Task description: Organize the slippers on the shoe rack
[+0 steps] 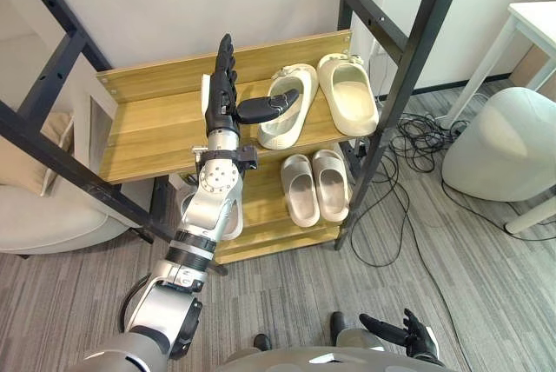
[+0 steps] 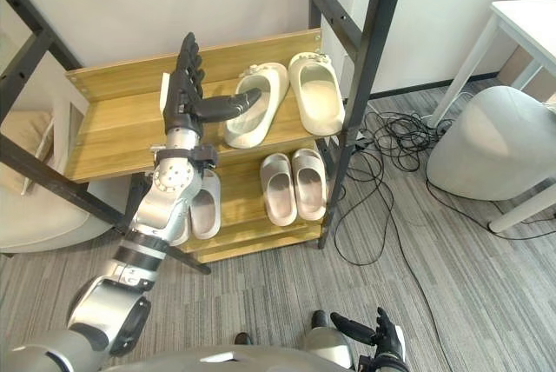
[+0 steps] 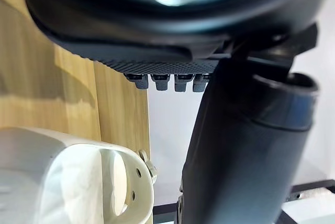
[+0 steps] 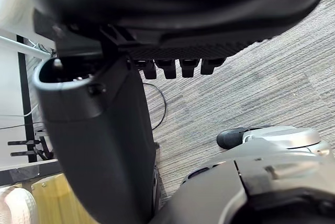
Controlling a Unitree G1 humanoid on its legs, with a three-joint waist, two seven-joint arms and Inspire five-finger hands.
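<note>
where grey carpet [image 1: 452, 250] meets a pale wall, a rack [image 1: 52, 159] of black bars stands with 2 wooden shelves in view. right of the rack sits a rounded pale pouf [image 1: 504, 142], and at the rack's left a beige cushion [image 1: 35, 207] lies behind the bars.

the top shelf [image 1: 156, 133] is bare across its left and middle. at its right end lie 2 slippers, toes toward the wall. the left cream slipper [image 1: 294, 81] is angled with its heel swung leftward, and the right cream slipper [image 1: 347, 94] lies straighter just beside it, their toes close together.

on the lower shelf [image 1: 278, 235], under that pair, the left beige slipper [image 1: 300, 189] and right beige slipper [image 1: 331, 182] lie side by side and touching, toes also to the wall. further left on this shelf a white slipper [image 2: 207, 202] shows partly behind the left arm.

the left hand [image 1: 221, 94] is raised over the top shelf, released. its fingers are straight and point toward the wall, and its thumb is spread out to the right, with the tip over the middle of the left cream slipper. i cannot tell whether the thumb touches it.

the right hand [image 1: 410, 334] hangs low over the carpet, well apart from the rack, relaxed and holding nothing.

black cables [image 1: 417, 142] tangle on the carpet between rack and pouf.
</note>
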